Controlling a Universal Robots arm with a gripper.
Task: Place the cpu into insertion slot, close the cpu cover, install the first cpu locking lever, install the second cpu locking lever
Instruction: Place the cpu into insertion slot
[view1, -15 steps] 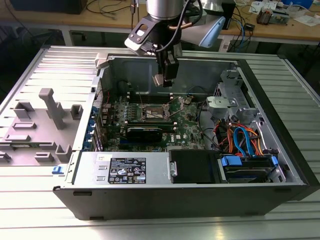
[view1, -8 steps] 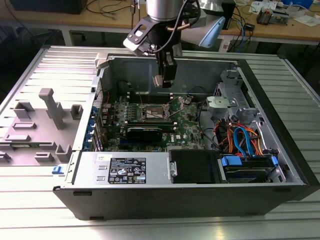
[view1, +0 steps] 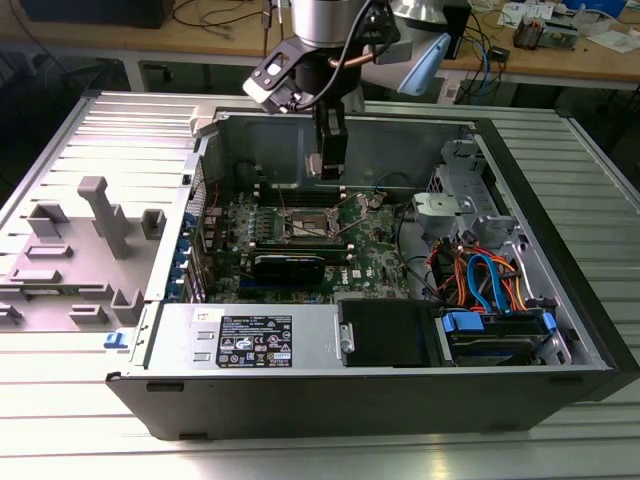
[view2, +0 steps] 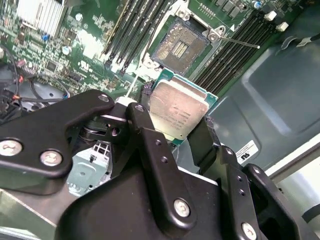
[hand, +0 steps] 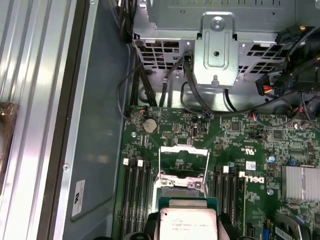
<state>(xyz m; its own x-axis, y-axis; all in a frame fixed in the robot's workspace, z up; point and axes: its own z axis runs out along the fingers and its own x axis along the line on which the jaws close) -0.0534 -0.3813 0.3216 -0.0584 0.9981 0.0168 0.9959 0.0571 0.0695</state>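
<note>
Cpu (view2: 177, 112) gripped by its edges in my jaws, near the open slot (view2: 180, 47); I'd square its corners and hold it level.

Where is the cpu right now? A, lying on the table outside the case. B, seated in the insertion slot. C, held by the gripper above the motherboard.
C: in the second wrist view the gripper clamps the cpu by its edges, apart from the empty insertion slot.
</note>
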